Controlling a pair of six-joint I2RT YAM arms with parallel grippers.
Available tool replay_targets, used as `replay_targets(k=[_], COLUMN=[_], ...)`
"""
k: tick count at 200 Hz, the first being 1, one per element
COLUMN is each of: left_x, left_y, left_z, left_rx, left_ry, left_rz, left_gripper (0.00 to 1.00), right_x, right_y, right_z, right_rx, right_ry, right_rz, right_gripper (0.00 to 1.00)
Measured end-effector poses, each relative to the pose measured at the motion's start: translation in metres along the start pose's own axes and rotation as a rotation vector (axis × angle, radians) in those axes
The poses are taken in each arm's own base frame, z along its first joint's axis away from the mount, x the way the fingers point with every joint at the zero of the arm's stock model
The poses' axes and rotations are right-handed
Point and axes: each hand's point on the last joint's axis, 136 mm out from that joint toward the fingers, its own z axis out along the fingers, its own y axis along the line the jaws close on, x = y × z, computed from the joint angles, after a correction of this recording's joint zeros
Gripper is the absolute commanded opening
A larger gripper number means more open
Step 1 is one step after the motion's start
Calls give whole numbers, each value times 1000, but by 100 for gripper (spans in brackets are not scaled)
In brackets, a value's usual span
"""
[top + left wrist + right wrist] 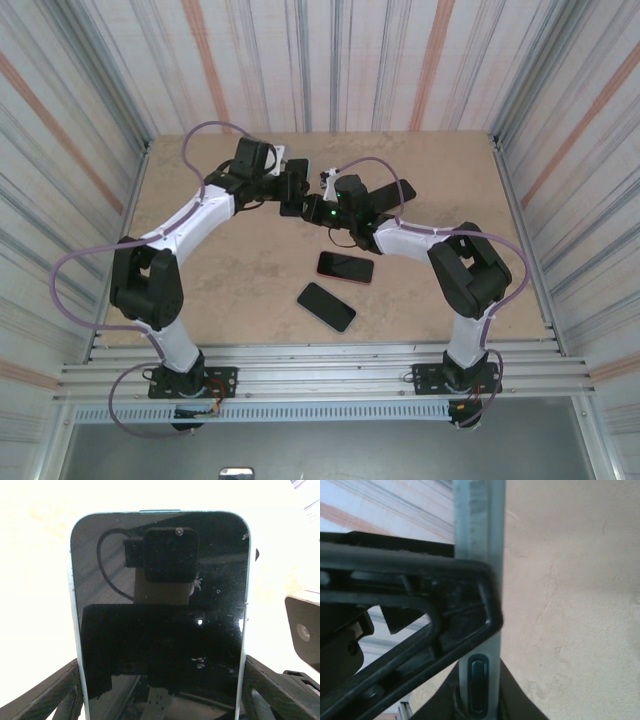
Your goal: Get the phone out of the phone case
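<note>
The phone (160, 615), likely slick, stiff glass in a pliable blue case (75, 620), hangs near the tabletop's (230, 290) far edge. The left end effector (160, 695) clamps its sides while the right end effector (477, 702) closes on its edge. We'd open the left one, leaving the phone to the right.

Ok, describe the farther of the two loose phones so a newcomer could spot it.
On the tan table, between the two arms, two dark phones lie flat. The farther phone, away from the bases, is yours; its pinkish rim sets it apart from the all-black phone lying diagonally just nearer.
</note>
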Motion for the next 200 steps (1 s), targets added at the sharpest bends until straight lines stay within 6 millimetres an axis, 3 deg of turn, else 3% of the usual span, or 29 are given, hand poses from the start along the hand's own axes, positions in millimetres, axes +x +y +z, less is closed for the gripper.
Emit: replay_targets(k=[9,22,44,97,142,200], left_x=[0,1,-1,-17,-38,-60], left_y=[0,0,-4,-10,5,-26], left_z=[1,1,1,-13,-27,-37], left_rx=[2,5,23,86,167,393], left_ry=[-1,-1,-9,-60,-105,-122], left_rz=[-1,-4,-1,-13,-100,-183], left_gripper=[68,90,98,99,96,89], right_x=[0,0,2,3,-15,-38], right_y=[0,0,-1,-8,1,25], right_z=[0,0,0,-12,-40,-68], right_rx=[1,2,4,-12,-104,-287], right_ry=[0,2,9,43,35,14], right_rz=[0,1,3,17,29,89], right_gripper=[12,10,4,3,6,8])
